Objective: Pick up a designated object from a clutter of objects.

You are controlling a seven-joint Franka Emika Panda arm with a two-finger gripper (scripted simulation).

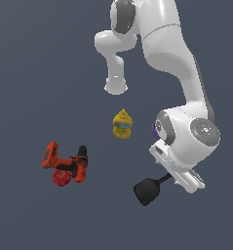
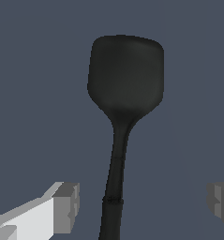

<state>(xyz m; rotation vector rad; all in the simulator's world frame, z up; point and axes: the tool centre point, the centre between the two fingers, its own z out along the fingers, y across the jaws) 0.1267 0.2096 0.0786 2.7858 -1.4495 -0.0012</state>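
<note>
No legible text, labels, brands, numbers or signs in either view. Yellow bottle (image 1: 122, 123) carries a small blue patch, too coarse to read. Power drill (image 1: 67, 163) and black spatula (image 2: 125, 79) show plain surfaces with no markings.

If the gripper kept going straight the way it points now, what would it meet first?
Most likely the spatula: its thin handle runs between the open fingers of the gripper. How far below it lies is unclear.
</note>
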